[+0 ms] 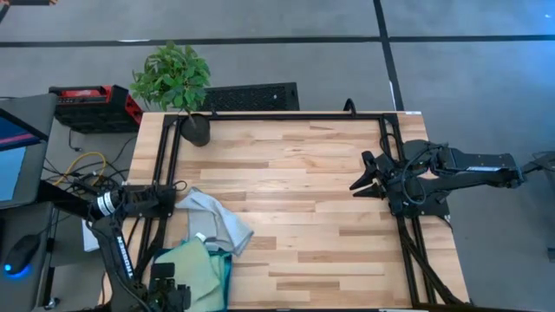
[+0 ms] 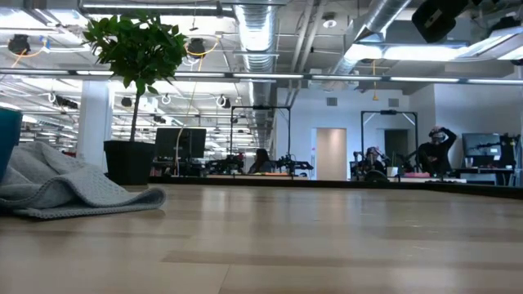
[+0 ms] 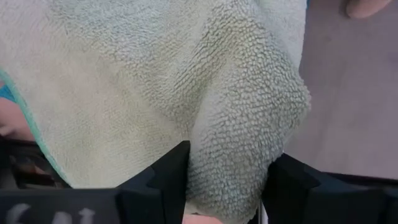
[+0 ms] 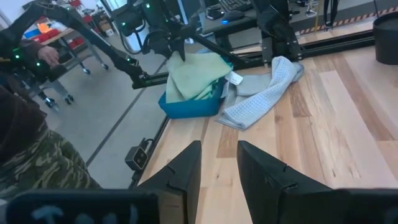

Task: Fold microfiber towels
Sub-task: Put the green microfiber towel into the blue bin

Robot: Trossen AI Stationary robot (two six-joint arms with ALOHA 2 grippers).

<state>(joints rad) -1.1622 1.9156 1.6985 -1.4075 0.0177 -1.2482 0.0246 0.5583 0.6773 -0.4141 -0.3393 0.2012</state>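
A light green towel (image 1: 192,267) lies heaped in a teal-blue bin (image 4: 186,107) at the table's near left corner. My left gripper (image 3: 230,180) stands over the bin, shut on a raised fold of this towel; it also shows in the high view (image 1: 170,290). A pale grey towel (image 1: 214,221) lies crumpled on the table just beyond the bin, one end against the bin's rim; it also shows in the low view (image 2: 65,186). My right gripper (image 1: 366,179) is open and empty, above the table's right side. The other towels are not in view. My left gripper pinches a bunched fold of the green towel (image 3: 233,143) between its two fingers (image 3: 171,180), several layers thick. In the right wrist view the fingers come from above, and the towel rises to a peak (image 4: 182,61) under them. The rest of the towel lies in the bin.
A potted plant (image 1: 192,126) stands at the table's far left corner. A black frame rail (image 1: 165,173) runs along the left side, another (image 1: 403,234) along the right. Bare wood (image 1: 303,208) lies between the arms. A person (image 4: 31,155) stands beyond the table's near edge.
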